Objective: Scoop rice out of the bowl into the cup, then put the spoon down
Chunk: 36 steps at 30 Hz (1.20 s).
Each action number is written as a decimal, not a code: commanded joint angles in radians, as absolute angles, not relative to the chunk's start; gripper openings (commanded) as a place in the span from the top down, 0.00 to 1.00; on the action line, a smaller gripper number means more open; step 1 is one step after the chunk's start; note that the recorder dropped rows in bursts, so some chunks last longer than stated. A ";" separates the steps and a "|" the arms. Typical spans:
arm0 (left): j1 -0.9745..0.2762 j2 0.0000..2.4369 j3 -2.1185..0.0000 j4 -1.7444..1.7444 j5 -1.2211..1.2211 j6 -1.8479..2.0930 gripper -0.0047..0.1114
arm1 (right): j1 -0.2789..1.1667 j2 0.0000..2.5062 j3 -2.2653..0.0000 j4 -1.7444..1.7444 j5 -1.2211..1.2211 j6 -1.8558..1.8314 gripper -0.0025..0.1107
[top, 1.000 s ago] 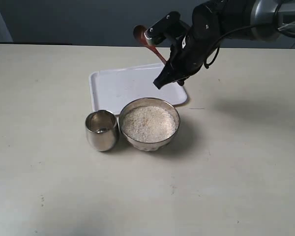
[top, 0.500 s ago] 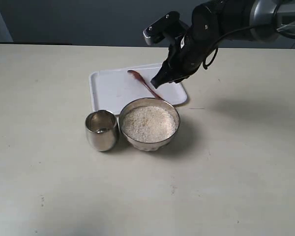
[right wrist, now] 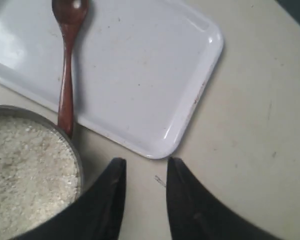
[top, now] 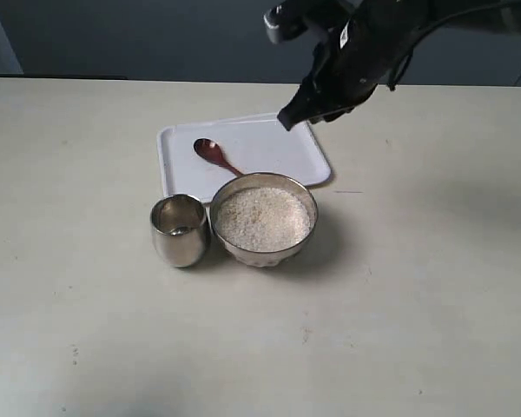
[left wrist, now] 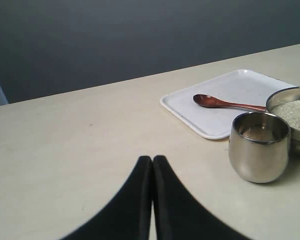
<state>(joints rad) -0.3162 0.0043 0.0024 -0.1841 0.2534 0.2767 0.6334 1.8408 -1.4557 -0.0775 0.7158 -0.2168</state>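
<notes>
One bowl [top: 269,255] holds rice [top: 262,218]; spoon [top: 214,154] lies on tray [top: 278,143].

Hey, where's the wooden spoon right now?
In the exterior view the spoon lies on the white tray, left of centre, just behind the bowl, with its handle reaching toward the bowl's rim.

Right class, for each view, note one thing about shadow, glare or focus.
Exterior view: the bowl casts a soft shadow to its right. Left wrist view: the cup shows bright reflections. Right wrist view: small glints along the tray rim.
</notes>
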 commanded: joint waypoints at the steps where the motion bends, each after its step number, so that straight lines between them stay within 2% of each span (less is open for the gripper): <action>1: -0.321 0.000 0.000 -0.183 0.239 0.272 0.96 | 0.628 1.727 -1.461 -0.113 0.817 -0.204 0.74; 3: -0.321 0.000 0.000 -0.183 0.239 0.272 0.96 | 0.628 1.684 -1.461 -0.126 0.889 -0.182 0.81; 6: -0.321 0.000 0.000 -0.183 0.239 0.272 0.96 | 0.628 1.606 -1.461 -0.169 1.029 -0.124 0.99; 17: -0.321 0.000 0.000 -0.183 0.239 0.272 0.96 | 0.628 1.267 -1.451 -0.171 1.221 0.027 0.99; 26: -0.321 0.000 0.000 -0.183 0.239 0.272 0.96 | 0.628 0.955 -1.330 -0.123 1.221 0.083 0.99; 36: -0.321 0.000 0.000 -0.183 0.239 0.272 0.96 | 0.628 0.585 -1.322 0.270 1.221 0.106 0.99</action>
<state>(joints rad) -0.3162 0.0043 0.0024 -0.1841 0.2534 0.2767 0.6334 0.6683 -1.3174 0.1731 1.2206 0.1012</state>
